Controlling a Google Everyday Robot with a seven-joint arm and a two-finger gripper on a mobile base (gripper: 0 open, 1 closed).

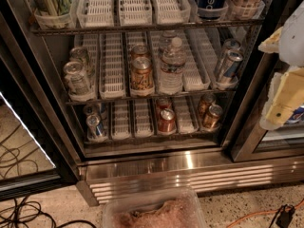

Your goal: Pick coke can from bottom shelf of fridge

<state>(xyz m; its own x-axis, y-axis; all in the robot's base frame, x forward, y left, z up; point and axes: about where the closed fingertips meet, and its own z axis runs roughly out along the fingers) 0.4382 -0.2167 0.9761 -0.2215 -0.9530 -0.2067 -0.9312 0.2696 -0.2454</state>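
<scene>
A: Where does the pincer (pixel 271 80) sit?

B: At the far right edge of the view, in front of the fridge (pixel 47 103) door frame and outside the cabinet. It is level with the middle rack. Its two yellowish fingers (pixel 285 99) stand apart, one above the other.

A: And the coke can (pixel 166 120)?

B: On the bottom shelf (pixel 142 137), lower than the pincer and well to its left. It stands upright at the front of a white lane tray near the middle of the rack, silver lid showing. A second reddish can sits right behind it in the same lane; its label cannot be read.

A: What else is on that tier?

B: The brown-orange cans (pixel 211 115) are in the end lane, between the coke can and the pincer's side. The lower blue-and-silver cans (pixel 95 125) are at the end farthest from the pincer.

A: And the tier above?

B: A water bottle (pixel 172 65) stands almost straight above the coke can. An orange-brown can (pixel 142 75) is just beside it, on the side away from the pincer. The upper blue-and-silver cans (pixel 228 65) lean at the end nearest the pincer, about its height.

A: Below the shelves?

B: The ribbed steel base (pixel 190 175) lies under the bottom shelf. A clear plastic tub (pixel 154 213) sits on the floor in front of it. An orange cable (pixel 247 215) runs along the floor below the pincer.
</scene>
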